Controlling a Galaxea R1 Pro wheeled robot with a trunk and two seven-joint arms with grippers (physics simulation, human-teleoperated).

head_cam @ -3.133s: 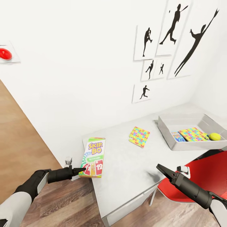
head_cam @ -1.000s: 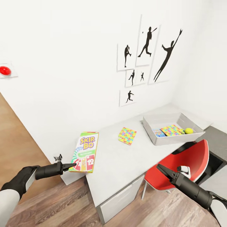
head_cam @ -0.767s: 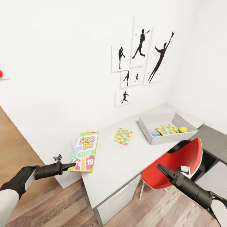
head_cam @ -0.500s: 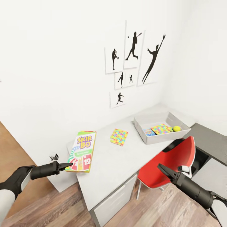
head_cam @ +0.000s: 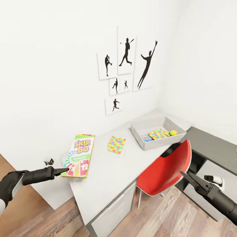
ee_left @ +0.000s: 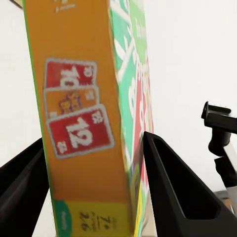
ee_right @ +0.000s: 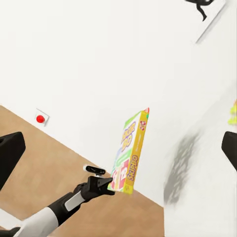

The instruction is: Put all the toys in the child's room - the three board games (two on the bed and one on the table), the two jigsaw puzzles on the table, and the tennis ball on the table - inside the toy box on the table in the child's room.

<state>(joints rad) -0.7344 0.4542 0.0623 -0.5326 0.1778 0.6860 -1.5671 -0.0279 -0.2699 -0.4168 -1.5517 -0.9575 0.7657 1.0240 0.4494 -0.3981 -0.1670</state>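
We hold the SKIP-BO board game [head_cam: 78,155] by its lower short edge in our left pincer [head_cam: 64,170], low in the left of the head view. The left wrist view shows both dark fingers [ee_left: 170,182] pressed against the card box's two broad faces, so that pincer is clamped on it. The box's long axis runs away from the pincer, up the frame towards the wall, and in the right wrist view it stands on edge above the wooden floor [ee_right: 39,163], clear of the worktop.

The toy box [head_cam: 158,146] lies well to the right of the held game, at centre right of the head view, past the loose jigsaw puzzle [head_cam: 116,144] on the pale worktop [head_cam: 108,174]. So we judge that the game must travel rightwards and come down flat inside the rim. The bin already carries a second puzzle [head_cam: 158,134], a light blue game box [head_cam: 145,138] and the tennis ball [head_cam: 173,133].

Our right pincer [head_cam: 189,178] hangs at lower right beside the red chair [head_cam: 163,171], its fingers spread wide on nothing; it sits nearer the bin than the left.

The game is thin printed card, rigid and glossy. The bin is smooth grey with sloping walls, the puzzle a flat slab of interlocking colours, the ball small and fuzzy.
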